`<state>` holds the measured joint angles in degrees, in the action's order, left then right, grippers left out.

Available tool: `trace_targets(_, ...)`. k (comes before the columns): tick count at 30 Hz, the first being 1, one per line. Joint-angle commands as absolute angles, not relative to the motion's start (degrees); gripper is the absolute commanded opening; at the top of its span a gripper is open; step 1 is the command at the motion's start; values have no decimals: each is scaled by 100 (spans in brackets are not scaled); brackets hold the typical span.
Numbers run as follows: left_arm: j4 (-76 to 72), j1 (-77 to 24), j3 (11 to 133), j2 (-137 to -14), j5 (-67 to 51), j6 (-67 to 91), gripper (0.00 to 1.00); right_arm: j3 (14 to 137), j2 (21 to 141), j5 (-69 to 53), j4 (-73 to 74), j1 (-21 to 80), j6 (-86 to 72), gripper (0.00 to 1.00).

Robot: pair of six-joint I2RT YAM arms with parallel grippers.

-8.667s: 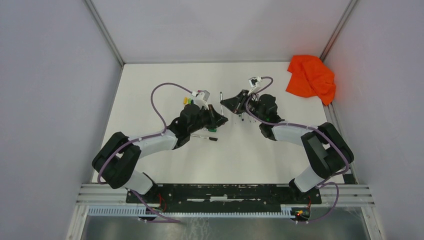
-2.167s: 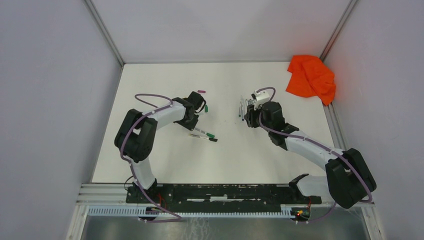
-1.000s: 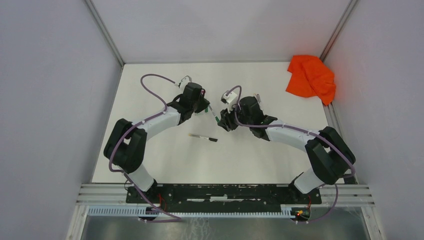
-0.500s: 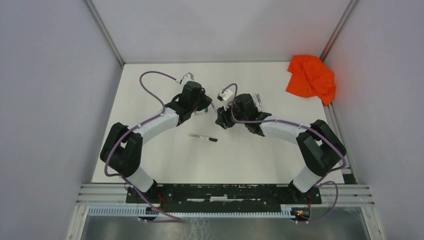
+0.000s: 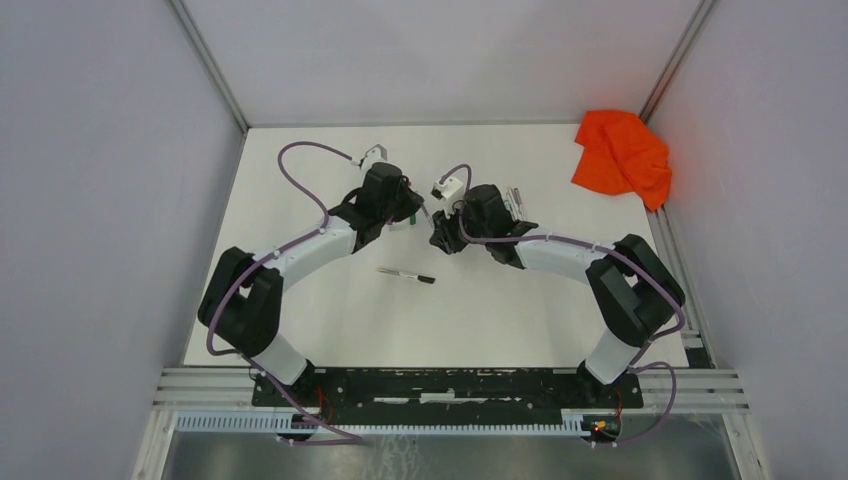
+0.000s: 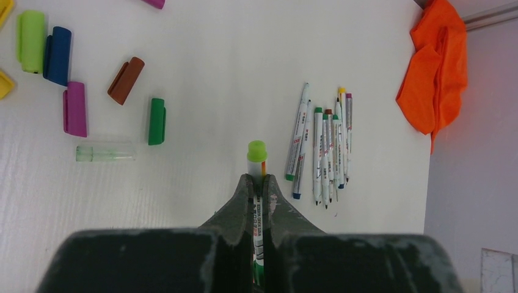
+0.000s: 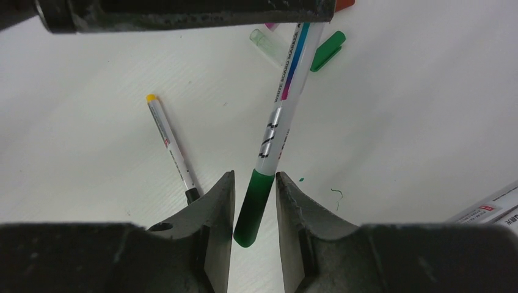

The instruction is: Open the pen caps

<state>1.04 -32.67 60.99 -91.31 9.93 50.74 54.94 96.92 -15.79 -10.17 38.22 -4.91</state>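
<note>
Pen caps (image 6: pixel 75 108) lie loose in several colours on the white tabletop (image 5: pixel 480 320), to the left in the left wrist view, and one more is up in the air between the arms. An orange cloth (image 5: pixel 622 155) is bunched in the far right corner. The left hand (image 6: pixel 256 179) is clenched on a marker barrel (image 7: pixel 289 91), held off the surface. The right hand (image 7: pixel 255 177) brackets that marker's dark green cap (image 7: pixel 253 204), a finger close on each side; whether they pinch it I cannot tell. A row of bare pens (image 6: pixel 324 152) lies near, and one capped pen (image 5: pixel 405 274) lies alone. The cap looks light, stiff and smooth, likely a snug friction fit. Grip it across its sides, midway along, and pull straight along the barrel, since a slanted tug may slip off or bend the thin barrel.
</note>
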Motion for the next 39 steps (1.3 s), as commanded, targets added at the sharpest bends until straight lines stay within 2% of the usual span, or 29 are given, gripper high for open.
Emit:
trace_targets(1,-71,-3309,6060,-8947,1062,4694,2,5769,9689,-1515,-1100,3841,-547,36)
trace_targets(4,-70,-3325,6047,-8939,1081,4678,2,5808,9711,-1495,-1053,3836,-545,33)
trace_targets(8,-53,-3325,6039,-8930,1128,4695,2,5819,9755,-1487,-976,3839,-569,11)
trace_targets(11,-41,-3324,6073,-8936,1121,4735,2,5786,9757,-1504,-968,3841,-594,0)
trace_targets(15,166,-3327,6212,-9013,1087,4726,5,5740,9705,-1652,-1070,3840,-669,0)
trace_targets(22,240,-3325,6314,-9154,1013,4637,38,5763,9613,-1930,-1175,3838,-819,0)
trace_targets(26,227,-3324,6375,-9238,985,4623,40,5694,9598,-2017,-1276,3841,-897,0)
trace_targets(27,223,-3327,6380,-9257,987,4631,38,5688,9599,-2021,-1294,3836,-917,0)
trace_targets(28,209,-3323,6381,-9267,985,4638,31,5661,9598,-2014,-1315,3832,-931,0)
trace_targets(29,188,-3323,6373,-9279,966,4640,13,5643,9594,-2007,-1339,3839,-942,0)
trace_targets(30,188,-3322,6386,-9288,959,4641,3,5634,9581,-2009,-1357,3827,-950,0)
trace_targets(34,302,-3321,6413,-9304,1057,4758,2,5599,9533,-1862,-1355,3835,-904,0)
trace_targets(39,975,-3290,7001,-9613,1119,4853,2,5476,9286,-713,-1031,3869,-341,0)
